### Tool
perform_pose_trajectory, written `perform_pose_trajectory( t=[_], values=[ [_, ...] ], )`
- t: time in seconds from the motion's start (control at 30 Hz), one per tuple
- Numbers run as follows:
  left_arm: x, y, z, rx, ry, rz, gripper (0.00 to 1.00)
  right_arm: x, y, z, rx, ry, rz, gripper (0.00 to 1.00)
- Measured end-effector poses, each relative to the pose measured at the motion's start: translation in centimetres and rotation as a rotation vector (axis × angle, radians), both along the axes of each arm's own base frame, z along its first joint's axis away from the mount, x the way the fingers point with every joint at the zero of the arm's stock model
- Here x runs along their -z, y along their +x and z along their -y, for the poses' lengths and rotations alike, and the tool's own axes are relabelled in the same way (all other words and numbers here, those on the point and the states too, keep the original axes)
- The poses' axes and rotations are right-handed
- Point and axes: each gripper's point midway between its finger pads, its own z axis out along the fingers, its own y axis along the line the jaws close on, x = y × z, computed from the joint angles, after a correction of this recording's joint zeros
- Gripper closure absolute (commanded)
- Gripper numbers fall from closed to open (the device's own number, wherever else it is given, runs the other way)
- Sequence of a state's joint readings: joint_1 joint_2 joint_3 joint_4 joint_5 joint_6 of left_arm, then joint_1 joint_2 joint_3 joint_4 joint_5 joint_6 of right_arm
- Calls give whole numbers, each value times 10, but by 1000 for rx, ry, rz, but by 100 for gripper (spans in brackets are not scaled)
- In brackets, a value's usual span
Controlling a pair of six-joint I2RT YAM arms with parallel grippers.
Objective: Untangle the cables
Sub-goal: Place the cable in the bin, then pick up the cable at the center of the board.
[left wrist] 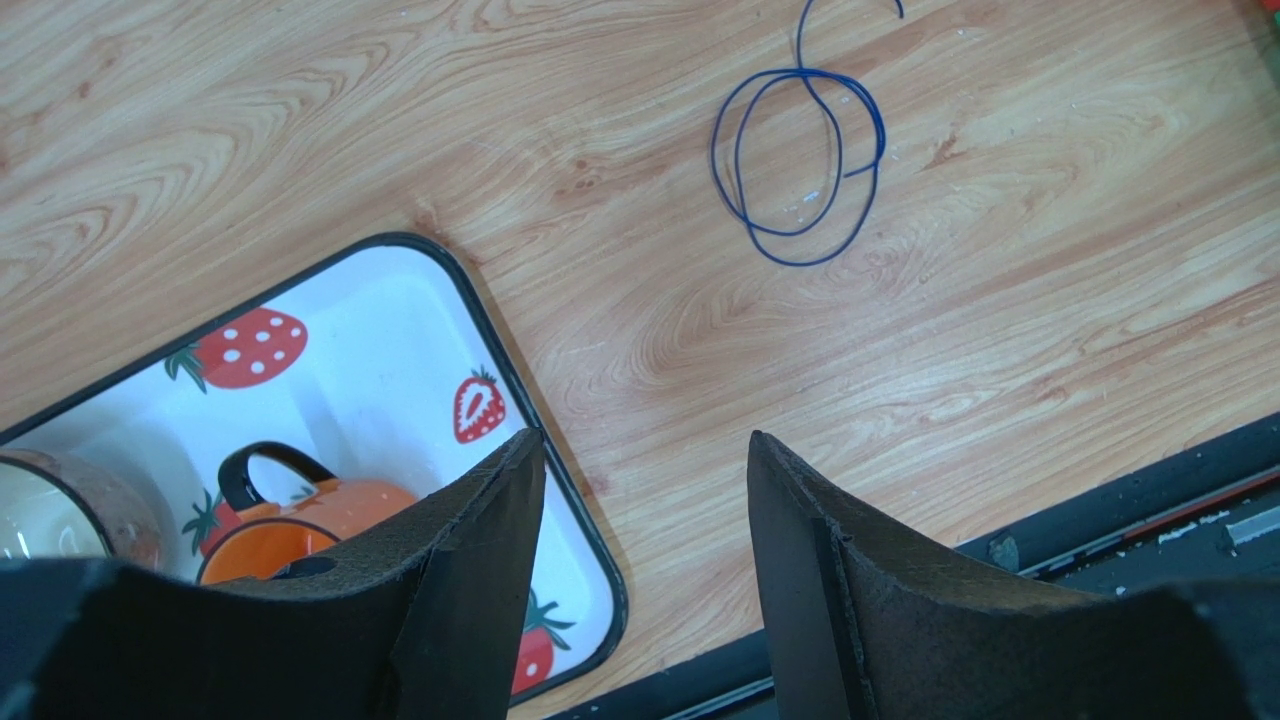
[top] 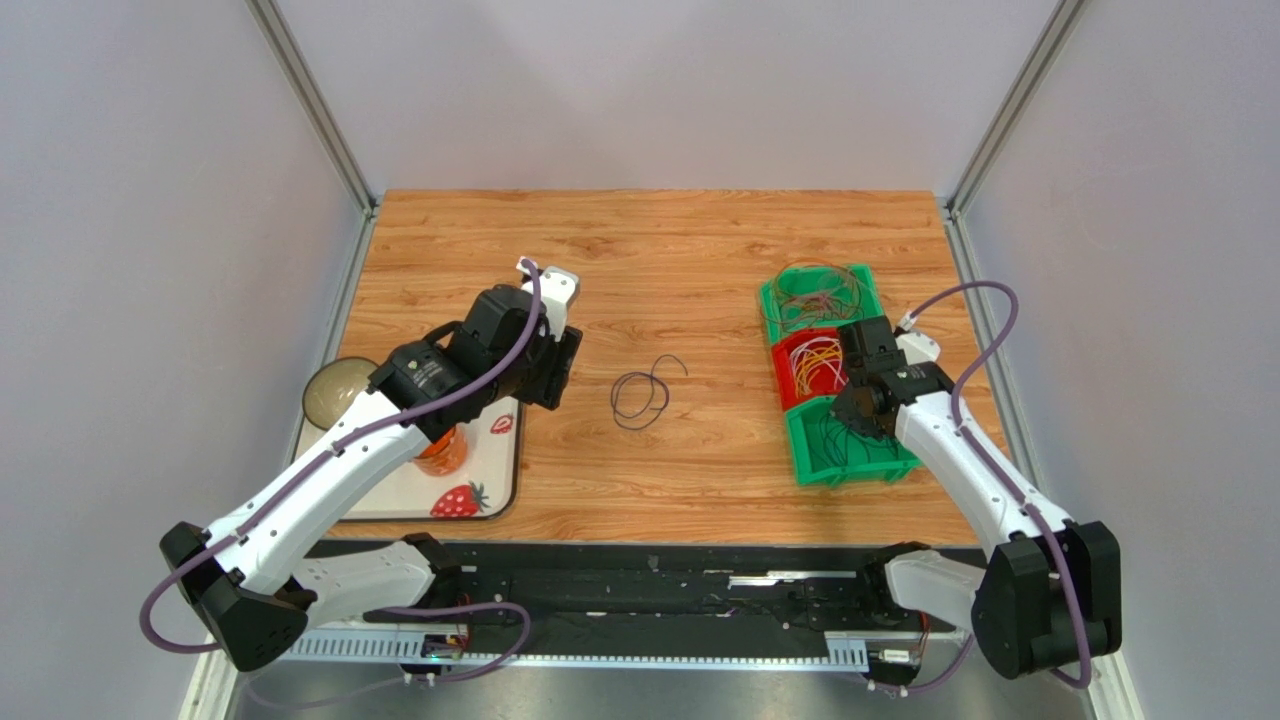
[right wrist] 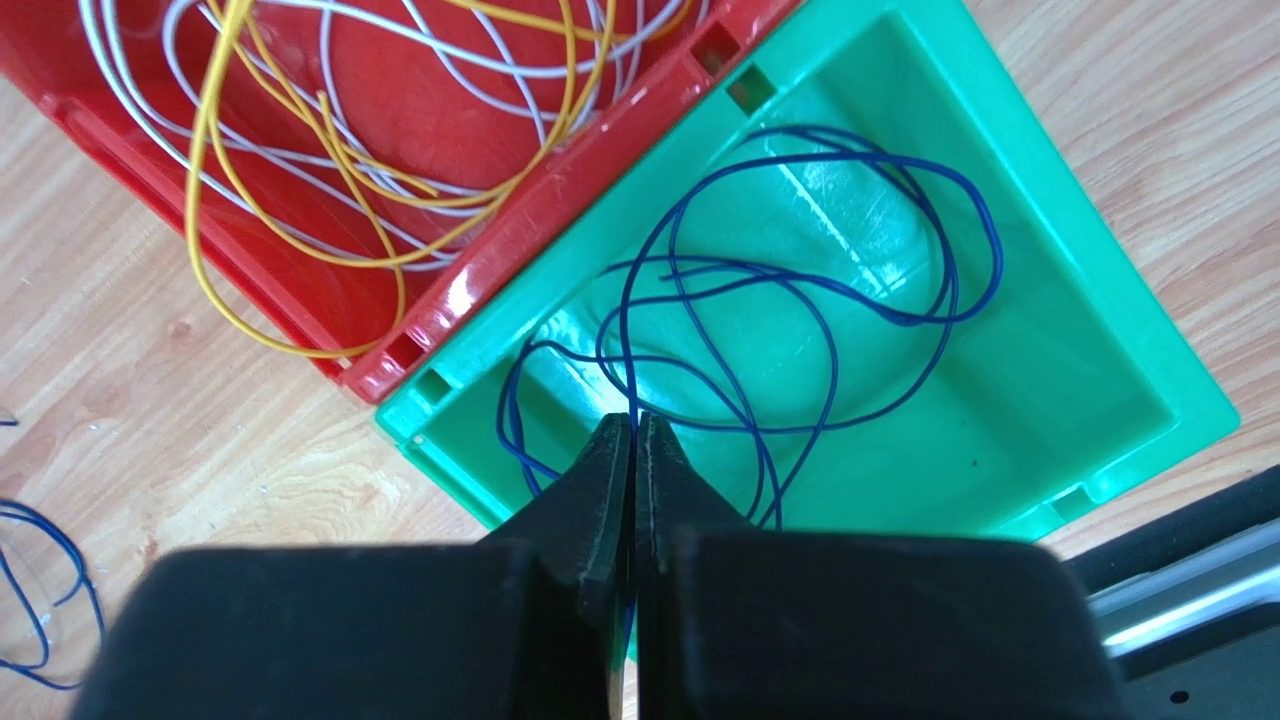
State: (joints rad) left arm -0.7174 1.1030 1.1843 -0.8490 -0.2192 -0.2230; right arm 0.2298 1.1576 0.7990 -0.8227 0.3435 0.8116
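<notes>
One dark blue cable loop (top: 642, 396) lies alone on the wood mid-table, and the left wrist view shows it (left wrist: 800, 264) ahead of my left gripper (left wrist: 646, 438). That gripper (top: 553, 372) hangs open and empty over the tray's corner. My right gripper (right wrist: 633, 426) is shut on a strand of the blue cable (right wrist: 751, 428) coiled in the near green bin (right wrist: 1052, 360). From above it (top: 860, 408) sits over that bin (top: 887, 468). Yellow and white cables (right wrist: 361, 188) tangle in the red bin (right wrist: 496, 90). More thin loops (top: 816, 285) fill the far green bin.
A strawberry-print tray (top: 489, 473) at the left holds an orange mug (top: 440, 450), partly hidden under my left arm. A round glass piece (top: 338, 390) sits at the tray's far left. A black rail runs along the near table edge (top: 646, 578).
</notes>
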Motion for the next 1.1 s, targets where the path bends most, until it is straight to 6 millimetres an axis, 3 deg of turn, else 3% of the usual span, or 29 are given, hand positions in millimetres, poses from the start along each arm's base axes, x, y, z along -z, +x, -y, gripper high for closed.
perform_pose_trajectory(
  t=[0.07, 0.17, 0.4, 0.57, 0.87, 1.0, 1.1],
  values=[
    [0, 0, 0, 0, 0, 0, 39, -3, 3, 2, -5, -10, 10, 72],
    [0, 0, 0, 0, 0, 0, 39, -7, 5, 4, -17, -26, 22, 59],
    [0, 0, 0, 0, 0, 0, 39, -30, 6, 8, -38, -44, 93, 49],
    [0, 0, 0, 0, -1, 0, 39, -54, 11, 10, -51, -52, 161, 54],
    [5, -3, 8, 13, -27, -40, 39, -80, 10, -4, -148, 7, 263, 54],
    [23, -2, 23, 0, -58, -118, 40, -82, 12, -14, -207, 38, 273, 52],
    [50, -1, 38, -4, -90, -191, 40, -82, 12, -19, -242, 55, 276, 50]
  ],
)
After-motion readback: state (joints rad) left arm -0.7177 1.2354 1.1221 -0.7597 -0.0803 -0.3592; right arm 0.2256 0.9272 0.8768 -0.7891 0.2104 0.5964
